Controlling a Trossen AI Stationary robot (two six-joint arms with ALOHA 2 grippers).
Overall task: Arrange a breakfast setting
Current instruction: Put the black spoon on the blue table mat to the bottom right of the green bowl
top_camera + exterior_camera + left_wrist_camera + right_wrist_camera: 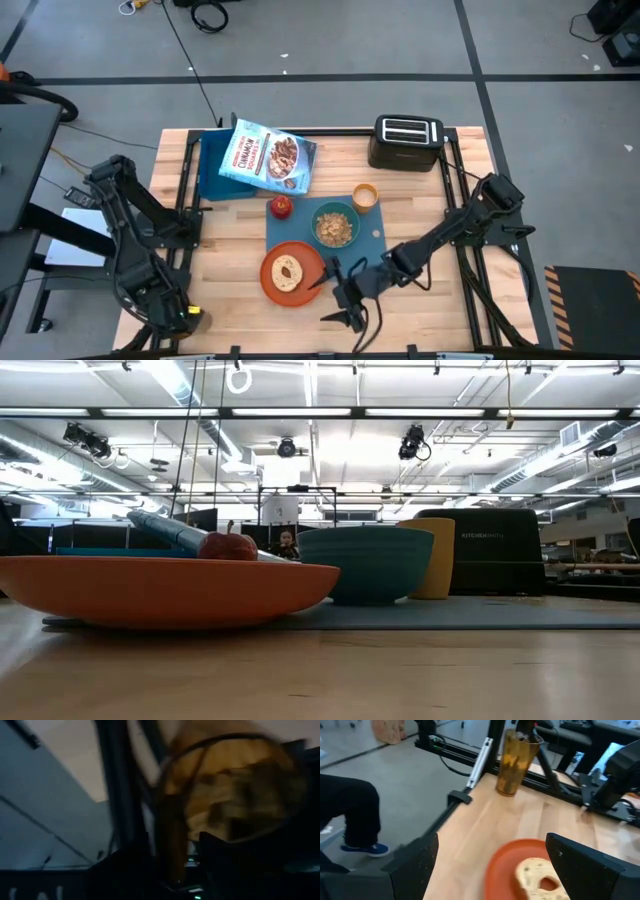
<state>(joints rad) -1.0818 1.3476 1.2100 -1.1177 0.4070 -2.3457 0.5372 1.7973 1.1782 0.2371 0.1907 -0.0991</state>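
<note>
A flat blue placemat (372,232) lies mid-table. On it stand a teal bowl (335,226) with cereal and a small orange cup (365,197). A round orange plate (292,272) with a round bread piece (288,271) overlaps the mat's near left corner. A red apple (281,207) sits at the mat's far left corner. The blue cereal bag (267,158) lies across a blue bin (212,165). No spoon shows. My right gripper (335,292) is open just right of the plate, which shows ahead between its fingers (520,862). My left arm (150,270) is folded at the table's left edge.
A black toaster (406,142) stands at the far right. An amber cylinder (516,762) stands at the table's left edge by my left arm. A person's leg and shoe (355,825) show on the floor beyond the near edge. Bare wood lies along the near edge.
</note>
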